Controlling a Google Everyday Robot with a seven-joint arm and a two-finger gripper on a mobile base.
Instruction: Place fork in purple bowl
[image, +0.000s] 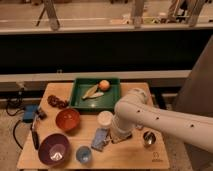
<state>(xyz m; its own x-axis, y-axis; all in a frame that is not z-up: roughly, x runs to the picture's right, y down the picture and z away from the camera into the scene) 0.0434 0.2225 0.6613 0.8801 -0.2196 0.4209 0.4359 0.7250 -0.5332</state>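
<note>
From where the camera looks down, the white arm (165, 117) sweeps in from the right and covers much of the near right part of the wooden worktop (60, 92). Its hand (120, 136) is well above the boards, just right of a bluish packet (100, 139), and it is closed; the arm's own bulk hides most of it, so whether it grips anything I cannot make out. A dark bit shows at its lower edge, too blurred to name. The fork is not to be picked out anywhere; it may lie under the hand or the arm, but that spot is covered.

The purple bowl (54, 149) sits at the near left corner, its pale inside showing nothing that I can discern. Just right of it stands a small blue cup (84, 154), and beyond it an orange-red bowl (68, 119). A white round cup or lid (105, 118) sits between that bowl and the arm, partly cut by the arm's edge. Near right, a small metal cup (148, 138) stands just beside the arm.

At the far side a green tray (79, 97) holds an orange fruit (104, 85) and a pale, long thing (93, 92) that I cannot identify. Dark reddish lumps (57, 102) lie left of the tray. A blue box (29, 113) with a black cable (34, 137) hangs off the left edge.
</note>
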